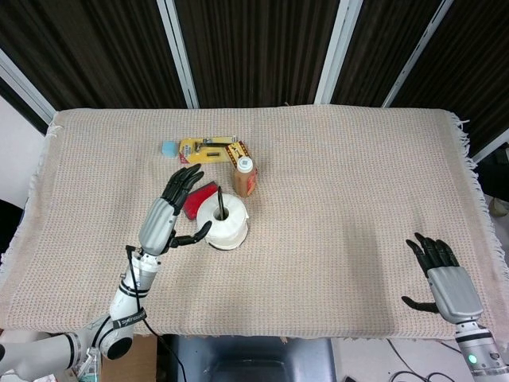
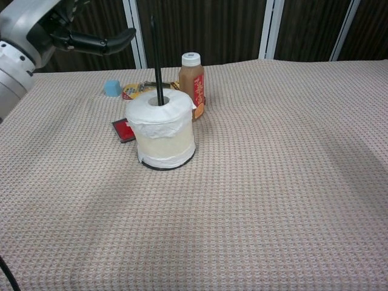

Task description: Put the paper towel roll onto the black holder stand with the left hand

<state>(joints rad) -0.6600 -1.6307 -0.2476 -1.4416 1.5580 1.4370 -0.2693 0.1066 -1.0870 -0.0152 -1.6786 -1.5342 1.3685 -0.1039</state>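
The white paper towel roll (image 1: 223, 221) (image 2: 162, 131) sits upright at the bottom of the black holder stand, whose rod (image 2: 156, 57) pokes up through its core. The stand's ring base (image 2: 151, 166) peeks out under the roll. My left hand (image 1: 173, 213) (image 2: 85, 41) hovers just left of the roll and above it, fingers spread, touching nothing. My right hand (image 1: 440, 274) hovers open above the cloth at the front right, far from the roll.
A brown bottle with a white cap (image 1: 245, 176) (image 2: 192, 86) stands right behind the roll. A red flat case (image 1: 201, 197) (image 2: 122, 128), a yellow packet (image 1: 208, 149) and a small blue block (image 1: 169, 149) (image 2: 111, 87) lie behind and left. A beige woven cloth (image 1: 358, 207) covers the table.
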